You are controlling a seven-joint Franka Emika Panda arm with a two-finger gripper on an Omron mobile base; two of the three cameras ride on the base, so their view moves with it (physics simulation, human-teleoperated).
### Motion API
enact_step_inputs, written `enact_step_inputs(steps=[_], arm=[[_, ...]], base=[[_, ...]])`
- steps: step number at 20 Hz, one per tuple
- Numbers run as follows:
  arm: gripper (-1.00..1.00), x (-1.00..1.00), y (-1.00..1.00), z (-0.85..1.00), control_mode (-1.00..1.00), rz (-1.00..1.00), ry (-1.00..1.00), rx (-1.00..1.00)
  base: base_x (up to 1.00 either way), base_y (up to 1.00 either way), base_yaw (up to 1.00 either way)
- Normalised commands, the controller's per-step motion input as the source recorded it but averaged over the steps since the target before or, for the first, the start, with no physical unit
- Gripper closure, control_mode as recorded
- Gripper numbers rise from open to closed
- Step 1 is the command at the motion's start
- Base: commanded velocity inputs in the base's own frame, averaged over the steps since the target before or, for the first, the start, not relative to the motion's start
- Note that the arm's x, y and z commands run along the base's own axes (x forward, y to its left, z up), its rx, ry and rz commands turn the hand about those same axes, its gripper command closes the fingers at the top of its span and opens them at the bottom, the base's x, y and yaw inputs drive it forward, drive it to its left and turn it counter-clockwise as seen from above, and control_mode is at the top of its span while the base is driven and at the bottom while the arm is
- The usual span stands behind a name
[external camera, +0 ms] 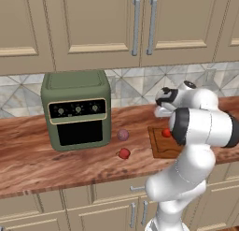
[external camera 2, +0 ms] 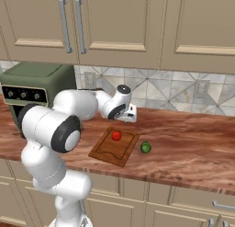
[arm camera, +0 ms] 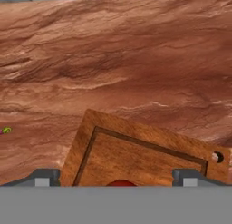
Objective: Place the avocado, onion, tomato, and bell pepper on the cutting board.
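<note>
Smooth orange-red tomato [external camera 2: 116, 136] sits on the grooved brown cutting board [external camera 2: 108, 152]; gripper [arm camera: 116, 178] spread wide, empty.

Orange-red tomato [external camera 2: 116, 136] on brown cutting board [external camera 2: 106, 151]; green avocado [external camera 2: 145, 147] beside.

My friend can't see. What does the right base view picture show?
A small bright orange-red tomato sits on a flat brown wooden cutting board on a reddish wood countertop. A small dark green avocado lies just beside the board, and the white robot arm reaches above it.
</note>
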Motion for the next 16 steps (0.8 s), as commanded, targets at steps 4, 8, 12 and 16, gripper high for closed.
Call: enact_step_inputs(steps=[4, 8, 12, 16], arm=[[-1.0, -0.41, 0.09, 0.38, -1.0, 0.05, -0.13, 0.0], [-1.0, -0.88, 0.23, 0.0, -1.0, 0.0, -0.29, -0.05], [-1.0, -0.99, 0.33, 0.35, -1.0, 0.0, -0.25, -0.01], [-1.0, -0.81, 0.47, 0.64, -1.0, 0.0, -0.11, 0.0]], base=[[0.0, 0.0, 0.0], [0.0, 0.0, 0.0], [0.0, 0.0, 0.0], [0.0, 0.0, 0.0]])
